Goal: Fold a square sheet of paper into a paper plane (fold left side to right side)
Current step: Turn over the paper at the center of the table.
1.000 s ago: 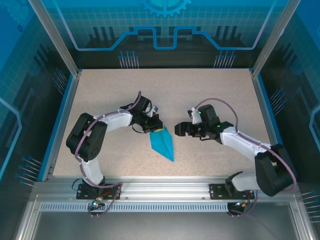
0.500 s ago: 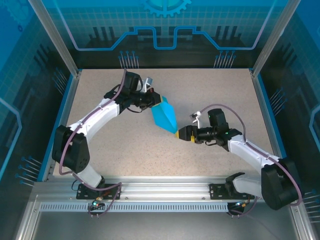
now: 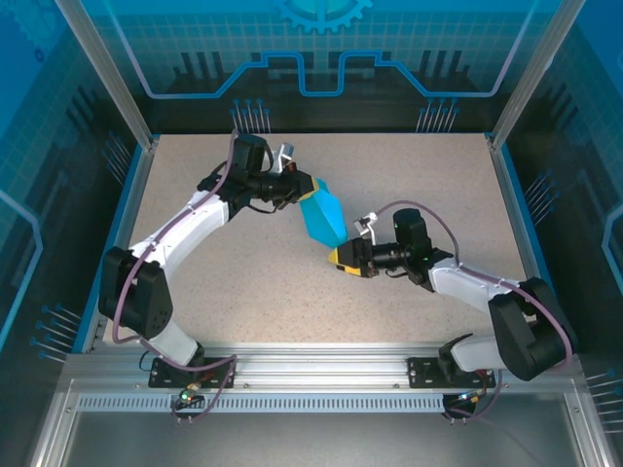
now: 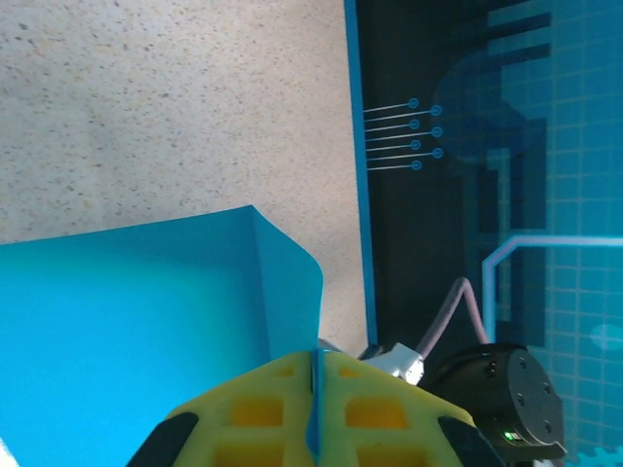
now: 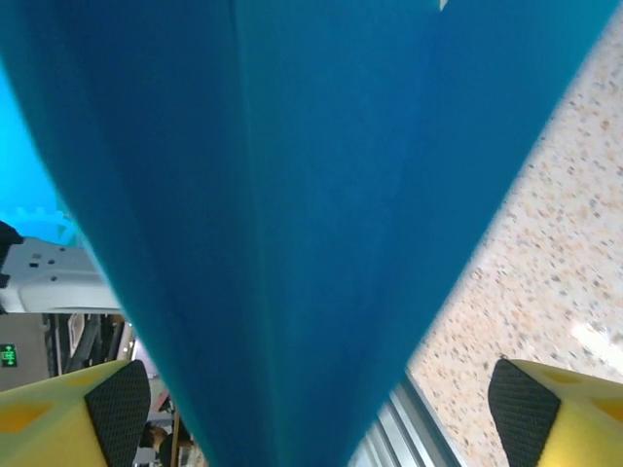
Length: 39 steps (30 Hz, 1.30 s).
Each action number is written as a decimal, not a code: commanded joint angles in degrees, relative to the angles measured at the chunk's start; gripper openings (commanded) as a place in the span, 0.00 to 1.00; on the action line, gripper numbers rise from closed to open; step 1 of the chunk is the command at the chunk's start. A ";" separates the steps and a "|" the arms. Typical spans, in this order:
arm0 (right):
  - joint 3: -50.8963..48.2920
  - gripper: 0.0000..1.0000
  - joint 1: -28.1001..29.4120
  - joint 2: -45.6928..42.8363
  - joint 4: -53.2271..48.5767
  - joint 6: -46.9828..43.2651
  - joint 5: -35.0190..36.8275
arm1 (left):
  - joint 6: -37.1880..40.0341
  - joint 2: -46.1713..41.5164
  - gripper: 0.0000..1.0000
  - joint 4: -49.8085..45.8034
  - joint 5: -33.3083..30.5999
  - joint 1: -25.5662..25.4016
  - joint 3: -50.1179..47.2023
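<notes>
The teal-blue paper plane (image 3: 322, 218) hangs tilted above the table, its wide end up and to the left and its sharp tip down and to the right. My left gripper (image 3: 303, 188) is shut on the wide end; in the left wrist view a thin blue edge of the paper plane (image 4: 127, 321) sits pinched between the yellow pads of the left gripper (image 4: 313, 368). My right gripper (image 3: 343, 258) stands open at the tip. In the right wrist view the paper plane (image 5: 292, 195) narrows down between the spread jaws of the right gripper (image 5: 321, 413), touching neither pad.
The speckled beige table (image 3: 409, 185) has a blue rim (image 3: 512, 209) on its sides and dark walls behind. An aluminium rail (image 3: 321, 365) runs along the near edge by the arm bases.
My left arm has lifted the paper plane off the table's middle and carried it back. My right gripper has swung in from the right and now straddles the tip.
</notes>
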 commanded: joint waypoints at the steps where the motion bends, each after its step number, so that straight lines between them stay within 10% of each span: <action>1: 2.50 0.86 0.71 1.00 8.32 5.17 -1.63 | -2.72 -2.14 0.01 3.11 3.50 -0.04 -1.65; 21: 5.94 0.45 -1.75 -0.07 3.85 5.26 1.99 | -0.30 -3.70 0.06 3.29 7.22 -0.03 -5.30; 32: 9.11 0.14 -1.58 -4.77 -18.54 -7.98 7.57 | 12.62 -10.93 0.58 -9.88 -1.61 1.77 -6.17; 39: 16.91 0.06 2.47 -6.03 -41.11 -21.35 22.93 | 15.61 -21.33 0.73 -13.11 -9.67 4.03 -10.67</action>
